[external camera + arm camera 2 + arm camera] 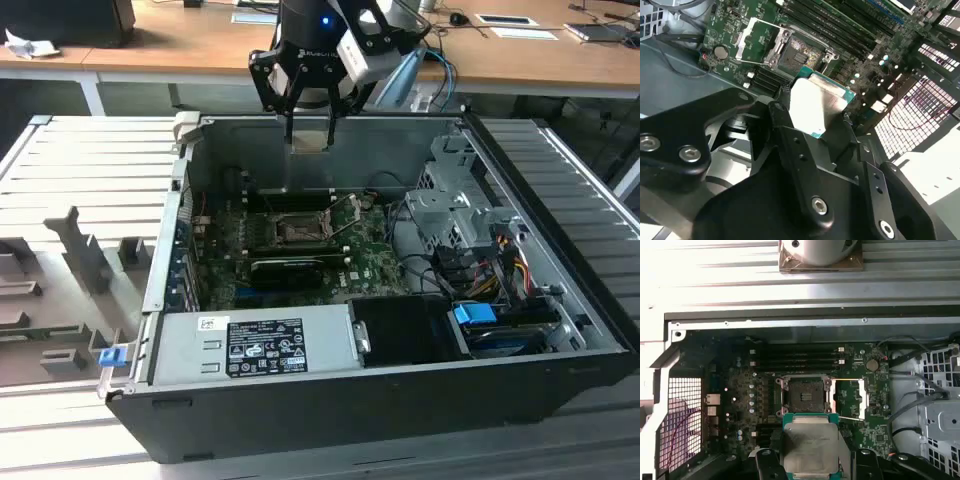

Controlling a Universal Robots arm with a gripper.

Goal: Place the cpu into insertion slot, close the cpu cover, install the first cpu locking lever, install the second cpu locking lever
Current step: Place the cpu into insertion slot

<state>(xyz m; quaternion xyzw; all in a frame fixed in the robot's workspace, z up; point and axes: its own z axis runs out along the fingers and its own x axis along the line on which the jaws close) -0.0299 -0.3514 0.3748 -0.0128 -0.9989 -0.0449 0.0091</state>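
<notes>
My gripper [309, 138] hangs above the inside of the open computer case and is shut on the cpu [308, 142]. The cpu's pale silver top with a green rim shows between the black fingers in both wrist views [812, 446] [816, 102]. Below and ahead of it, the insertion slot [805, 395] [799, 54] [299, 232] lies uncovered on the green board. The cpu cover [860, 398] [757, 41] is swung open to one side of the slot. Two thin locking levers [849, 417] [346, 206] stand released beside it.
A long black card [285, 265] lies just in front of the slot in the exterior view. Memory slots [800, 357] run behind it. A power supply [255, 345], a drive cage [455, 205] and cables [480, 285] fill the case's front and the exterior view's right.
</notes>
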